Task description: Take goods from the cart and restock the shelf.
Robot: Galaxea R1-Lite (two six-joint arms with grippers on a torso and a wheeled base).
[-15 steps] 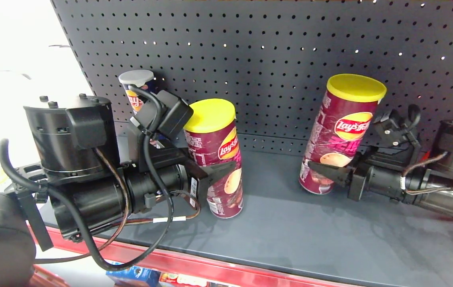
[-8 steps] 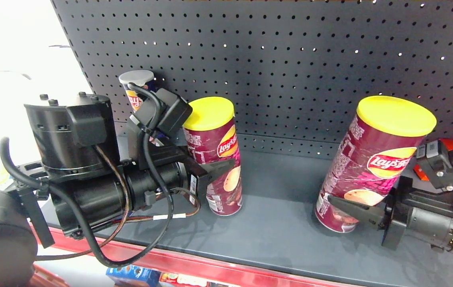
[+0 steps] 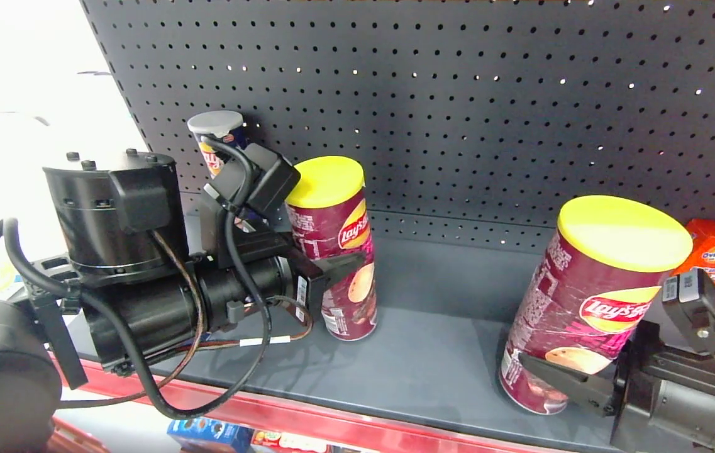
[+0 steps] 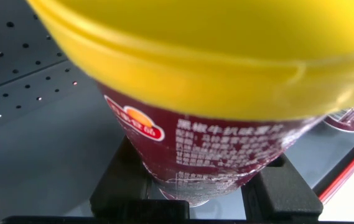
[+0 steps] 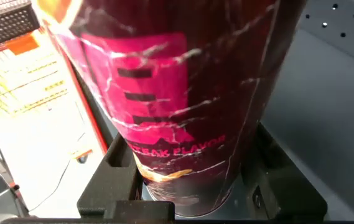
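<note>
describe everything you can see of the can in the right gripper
The can is a tall maroon tube with a flat yellow lid and a glossy wrap showing a logo and chip. It leans rightward over the shelf, near its front. The right gripper clamps its lower body; base contact with the shelf is unclear.

Both cans were maroon with yellow lids. The left can (image 3: 322, 220) stood upright toward the back of the shelf (image 3: 432, 371); the right can (image 3: 583, 277) leaned rightward near its front edge.
</note>
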